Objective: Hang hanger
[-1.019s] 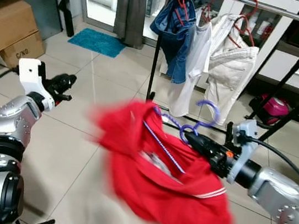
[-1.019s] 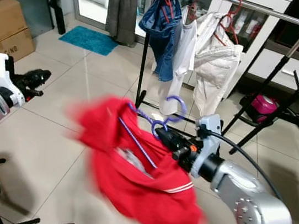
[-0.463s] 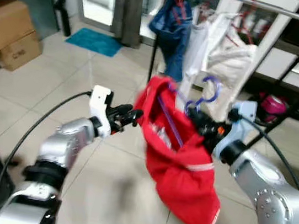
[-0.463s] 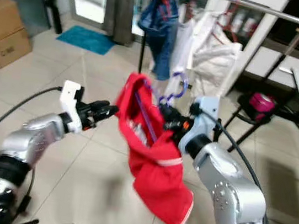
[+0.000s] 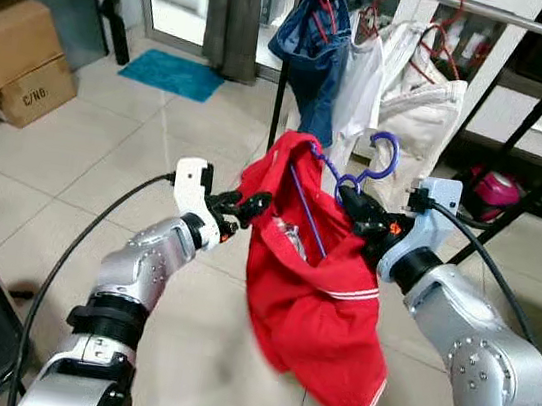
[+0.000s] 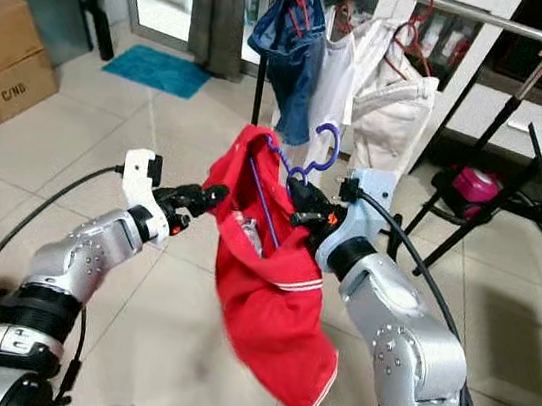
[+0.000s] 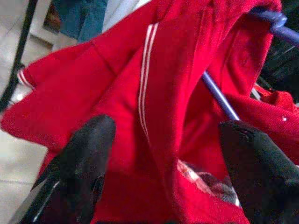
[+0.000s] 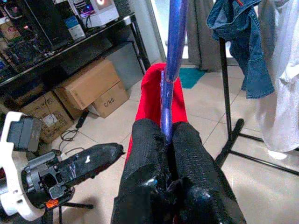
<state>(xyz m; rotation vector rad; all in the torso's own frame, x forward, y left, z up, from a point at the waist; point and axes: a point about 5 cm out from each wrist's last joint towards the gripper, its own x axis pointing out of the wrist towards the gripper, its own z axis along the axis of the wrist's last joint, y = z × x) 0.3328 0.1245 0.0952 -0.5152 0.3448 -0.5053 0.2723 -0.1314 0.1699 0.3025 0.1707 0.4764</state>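
While carried: purple plastic hanger (image 5: 339, 187) bearing red polo shirt (image 5: 314, 290), below metal rail (image 5: 480, 10).
Right gripper (image 8: 167, 140): clamped on hanger.
Left gripper (image 7: 163, 154): spread, straddling shirt.
Advice: raise hook level over rail.

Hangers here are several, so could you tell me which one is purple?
The purple hanger carrying the red shirt, held in the right pincer; those on the rail are red.
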